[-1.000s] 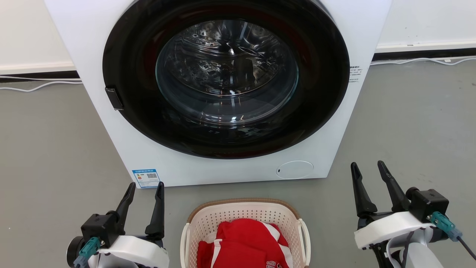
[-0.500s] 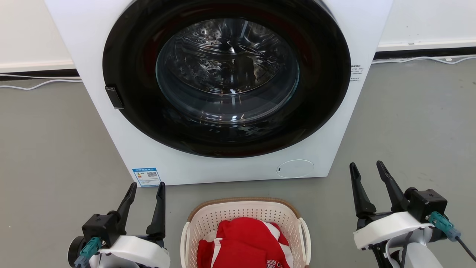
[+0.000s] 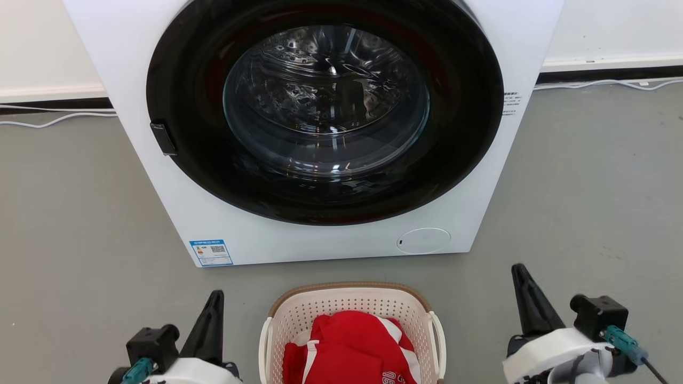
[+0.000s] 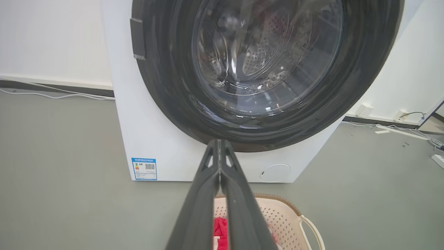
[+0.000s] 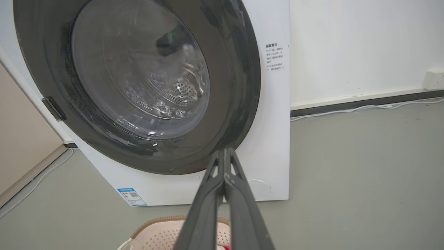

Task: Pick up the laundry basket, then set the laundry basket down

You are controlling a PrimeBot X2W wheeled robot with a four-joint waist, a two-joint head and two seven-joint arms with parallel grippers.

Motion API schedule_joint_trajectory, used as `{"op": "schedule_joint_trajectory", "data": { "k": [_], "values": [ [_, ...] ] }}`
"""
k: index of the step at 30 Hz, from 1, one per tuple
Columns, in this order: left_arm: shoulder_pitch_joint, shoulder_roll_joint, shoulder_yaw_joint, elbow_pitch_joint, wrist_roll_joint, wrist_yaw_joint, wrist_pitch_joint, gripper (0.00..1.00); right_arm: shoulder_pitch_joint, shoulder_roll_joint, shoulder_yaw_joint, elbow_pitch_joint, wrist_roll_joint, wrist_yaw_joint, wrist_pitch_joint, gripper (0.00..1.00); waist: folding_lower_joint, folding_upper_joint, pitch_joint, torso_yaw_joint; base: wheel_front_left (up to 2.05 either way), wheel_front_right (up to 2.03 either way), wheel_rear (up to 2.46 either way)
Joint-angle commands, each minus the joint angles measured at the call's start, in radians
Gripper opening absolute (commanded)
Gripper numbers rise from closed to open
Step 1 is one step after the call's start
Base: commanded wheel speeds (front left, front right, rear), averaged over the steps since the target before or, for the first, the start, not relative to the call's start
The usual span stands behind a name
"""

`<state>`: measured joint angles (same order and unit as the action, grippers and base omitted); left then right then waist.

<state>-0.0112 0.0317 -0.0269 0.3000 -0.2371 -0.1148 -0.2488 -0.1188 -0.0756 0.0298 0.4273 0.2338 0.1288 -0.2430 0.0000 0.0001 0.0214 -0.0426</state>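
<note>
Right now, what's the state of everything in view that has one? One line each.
Round black-rimmed glass door of the white washing machine: shut.
Cream perforated plastic laundry basket with brown rim: on the grey floor in front of the washer, not gripped.
Red and white garment: heaped inside the basket.
Left pincer: shut, empty, left of the basket.
Right pincer: shut, empty, right of the basket.

Blue washer label (image 3: 211,252), print illegible
</note>
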Motion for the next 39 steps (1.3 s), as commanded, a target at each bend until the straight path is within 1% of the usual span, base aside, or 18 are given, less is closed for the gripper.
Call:
{"op": "schedule_joint_trajectory", "data": {
  "k": [1, 2, 5, 10, 39],
  "values": [
    [-0.029, 0.003, 0.008, -0.02, -0.028, 0.0, 0.007, 0.0, -0.03, -0.004, -0.01, -0.024, 0.031, 0.0, 0.009, 0.0, 0.0004, -0.0001, -0.001, 0.001, 0.0, 0.0, 0.0],
    [-0.029, 0.003, 0.008, -0.02, -0.028, 0.0, 0.007, 0.0, -0.03, -0.004, -0.01, -0.024, 0.031, 0.0, 0.009, 0.0, 0.0004, -0.0001, -0.001, 0.001, 0.0, 0.0, 0.0],
    [-0.029, 0.003, 0.011, -0.022, -0.062, -0.001, 0.016, 0.0, -0.028, -0.004, -0.013, -0.03, 0.064, 0.0, 0.018, 0.0, 0.0022, -0.0001, -0.003, 0.002, 0.0, 0.0, 0.0],
    [-0.03, 0.004, 0.015, -0.024, -0.117, -0.001, 0.029, 0.0, -0.025, -0.002, -0.017, -0.037, 0.119, 0.0, 0.031, 0.0, 0.0002, -0.0001, -0.002, 0.004, 0.0, 0.0, 0.0],
    [-0.047, 0.007, 0.046, -0.033, -0.437, -0.005, 0.113, 0.0, -0.015, 0.005, -0.049, -0.075, 0.44, 0.001, 0.113, 0.0, 0.0, -0.0001, -0.006, 0.014, 0.0, 0.0, 0.0]
  ]
}}
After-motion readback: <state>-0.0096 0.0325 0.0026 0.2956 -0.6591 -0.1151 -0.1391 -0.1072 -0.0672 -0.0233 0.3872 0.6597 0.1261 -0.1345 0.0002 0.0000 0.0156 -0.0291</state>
